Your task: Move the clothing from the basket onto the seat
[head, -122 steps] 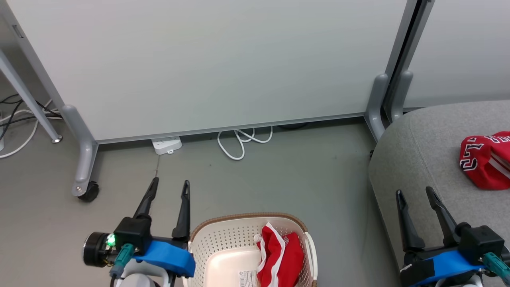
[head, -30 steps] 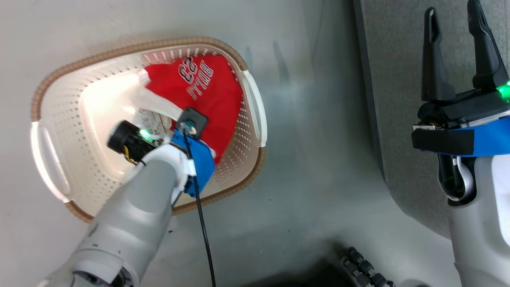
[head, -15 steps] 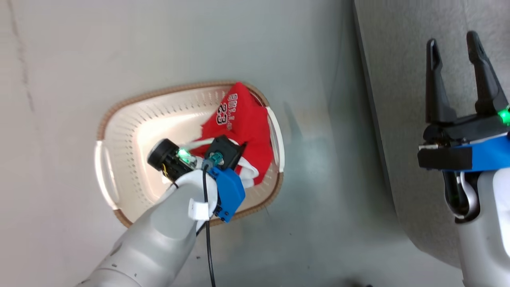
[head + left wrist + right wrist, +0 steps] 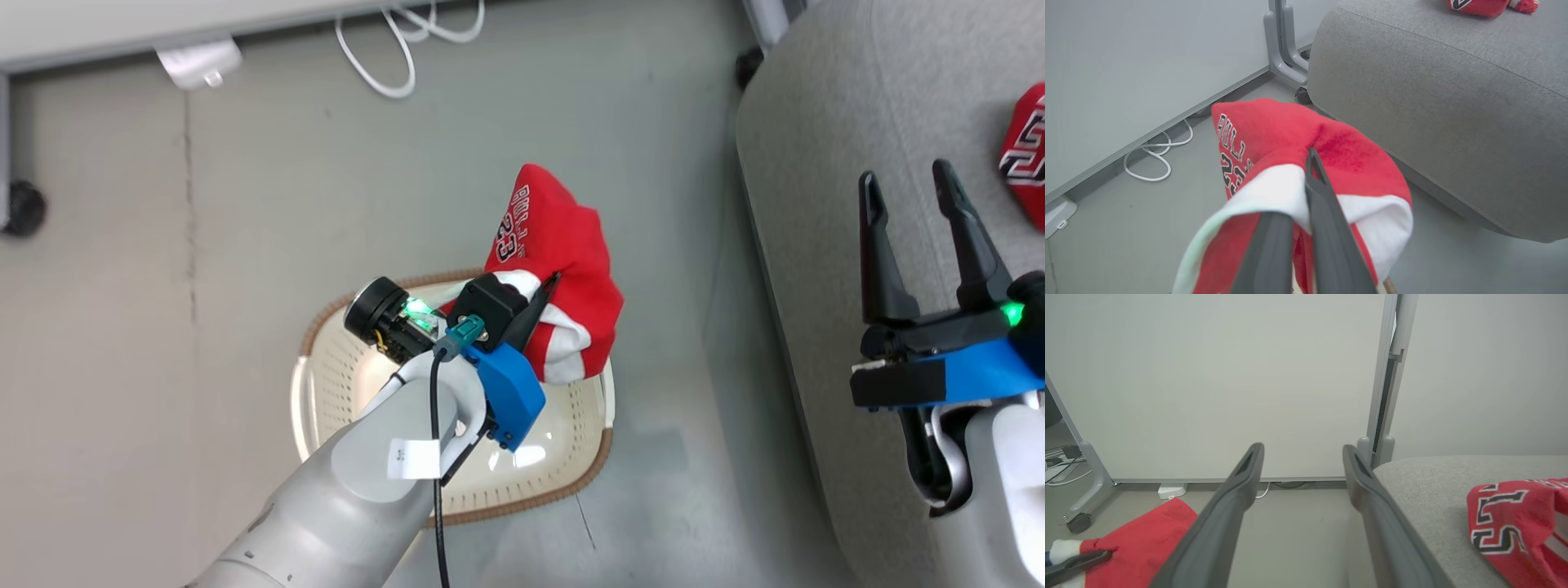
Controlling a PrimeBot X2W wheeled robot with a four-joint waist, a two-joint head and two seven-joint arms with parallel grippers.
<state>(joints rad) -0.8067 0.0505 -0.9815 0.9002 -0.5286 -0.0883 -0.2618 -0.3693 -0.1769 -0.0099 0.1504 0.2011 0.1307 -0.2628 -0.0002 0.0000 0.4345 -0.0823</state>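
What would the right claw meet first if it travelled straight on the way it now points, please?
Probably the white partition panel: the right claw aims at it, beside the seat; depth is unclear.

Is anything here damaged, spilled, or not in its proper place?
Nothing stands out. The left gripper holds one red garment, bunched, over the upright basket; the other red garment lies on the seat.

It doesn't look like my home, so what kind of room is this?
Probably an office or a test room, not a home: a pale partition wall on a wheeled grey leg, a power strip and loose white cable on the grey floor.
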